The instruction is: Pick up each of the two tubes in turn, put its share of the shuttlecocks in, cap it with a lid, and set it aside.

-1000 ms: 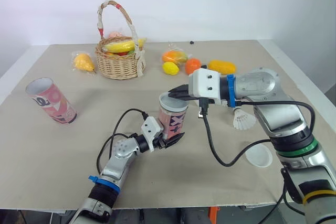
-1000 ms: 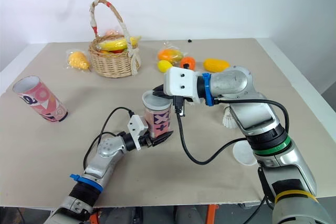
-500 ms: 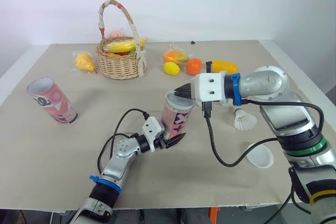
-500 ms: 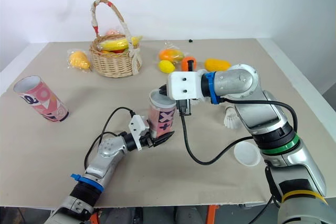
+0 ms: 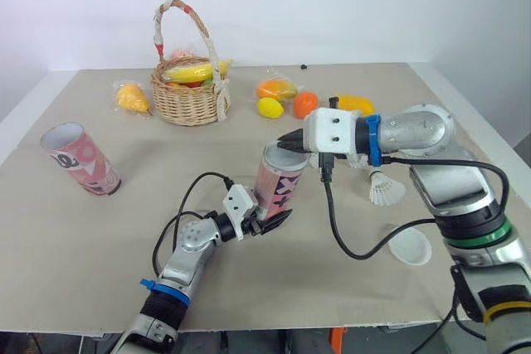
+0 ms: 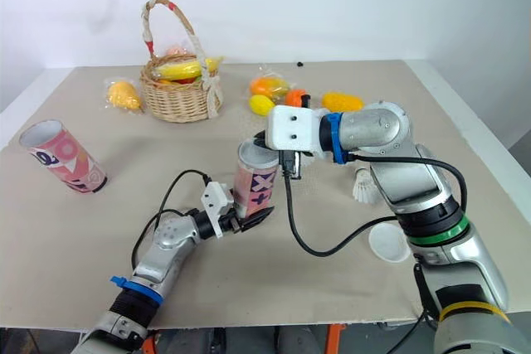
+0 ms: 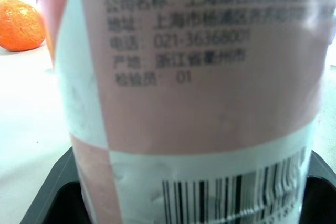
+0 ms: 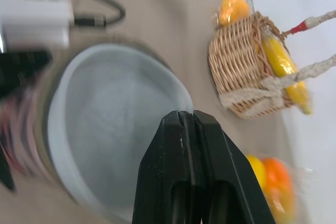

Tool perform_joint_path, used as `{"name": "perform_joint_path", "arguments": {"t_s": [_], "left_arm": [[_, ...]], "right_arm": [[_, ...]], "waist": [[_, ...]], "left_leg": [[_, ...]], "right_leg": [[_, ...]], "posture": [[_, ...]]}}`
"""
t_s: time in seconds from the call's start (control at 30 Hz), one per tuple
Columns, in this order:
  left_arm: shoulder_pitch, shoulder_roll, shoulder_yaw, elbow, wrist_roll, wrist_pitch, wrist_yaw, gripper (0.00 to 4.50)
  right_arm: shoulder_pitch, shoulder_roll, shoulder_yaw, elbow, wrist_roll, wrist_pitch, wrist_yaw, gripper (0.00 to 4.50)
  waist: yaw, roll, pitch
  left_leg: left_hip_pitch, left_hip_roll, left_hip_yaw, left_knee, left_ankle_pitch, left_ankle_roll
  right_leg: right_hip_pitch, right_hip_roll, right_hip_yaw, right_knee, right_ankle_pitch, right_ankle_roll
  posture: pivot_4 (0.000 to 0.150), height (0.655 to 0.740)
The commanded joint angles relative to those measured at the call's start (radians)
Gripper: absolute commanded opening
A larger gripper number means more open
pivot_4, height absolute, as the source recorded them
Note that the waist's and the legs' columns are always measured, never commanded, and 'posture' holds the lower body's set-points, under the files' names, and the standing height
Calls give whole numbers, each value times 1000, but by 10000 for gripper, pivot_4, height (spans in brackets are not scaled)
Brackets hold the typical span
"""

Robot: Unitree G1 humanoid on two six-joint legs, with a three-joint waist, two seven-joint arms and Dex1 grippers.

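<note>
A pink patterned tube (image 5: 277, 184) stands near the table's middle, leaning a little to the right, with a whitish lid (image 8: 113, 124) on its top. My left gripper (image 5: 270, 220) grips its lower part, and the printed label and barcode of the tube (image 7: 194, 77) sit between the fingers. My right gripper (image 5: 290, 140) is shut and empty, its tips at the far rim of the lid. A second pink tube (image 5: 80, 159) stands upright at the far left, open end up. A white shuttlecock (image 5: 383, 190) and a loose white lid (image 5: 410, 246) rest at the right.
A wicker basket (image 5: 189, 89) of fruit stands at the back, with a bagged yellow fruit (image 5: 133, 97) to its left. A lemon (image 5: 270, 108), an orange (image 5: 305, 104) and a mango (image 5: 353, 105) lie behind the right arm. Black cables hang from both wrists.
The held tube's top has shifted right and now leans. My right gripper has drawn slightly right, its fingers staying shut. The left gripper has kept its hold.
</note>
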State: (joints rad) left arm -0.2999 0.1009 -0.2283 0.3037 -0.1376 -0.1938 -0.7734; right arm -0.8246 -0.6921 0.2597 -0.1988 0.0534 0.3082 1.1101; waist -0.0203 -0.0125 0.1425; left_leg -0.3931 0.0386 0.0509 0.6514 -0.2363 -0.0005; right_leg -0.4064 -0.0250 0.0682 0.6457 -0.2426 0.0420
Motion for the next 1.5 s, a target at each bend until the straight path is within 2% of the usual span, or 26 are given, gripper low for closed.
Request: {"name": "perform_joint_path", "arguments": {"t_s": [0.03,0.27,0.53,1.13,1.5], "left_arm": [[28,6,-18,58,18,24,0,32557],[30,6,-16,58,14,24,-2,32557],[22,0,-15,66,17,22,-6,32557],[21,2,-14,67,20,24,-10,32557],[14,3,-11,77,21,23,-11,32557]], "right_arm": [[-17,6,-4,-28,26,25,17,426],[-58,6,-64,-45,105,98,35,426],[-41,29,-28,-95,137,145,27,426],[12,20,48,-108,86,135,57,426],[19,65,62,-100,15,62,11,426]], "waist": [[0,0,0],[0,-2,1],[0,-2,1],[0,-2,1],[-1,-2,1]], "left_leg": [[0,0,0,0,0,0],[-1,0,0,0,0,0],[-3,0,0,-1,0,0],[-3,0,0,-1,0,0],[-2,0,-1,-1,0,0]], "right_leg": [[0,0,0,0,0,0],[-2,0,0,0,0,0],[-3,-1,0,-1,0,0],[-3,-1,-1,-1,-1,0],[-4,0,-1,-1,0,0]], "posture": [[1500,7400],[1500,7400],[1500,7400],[1500,7400],[1500,7400]]}}
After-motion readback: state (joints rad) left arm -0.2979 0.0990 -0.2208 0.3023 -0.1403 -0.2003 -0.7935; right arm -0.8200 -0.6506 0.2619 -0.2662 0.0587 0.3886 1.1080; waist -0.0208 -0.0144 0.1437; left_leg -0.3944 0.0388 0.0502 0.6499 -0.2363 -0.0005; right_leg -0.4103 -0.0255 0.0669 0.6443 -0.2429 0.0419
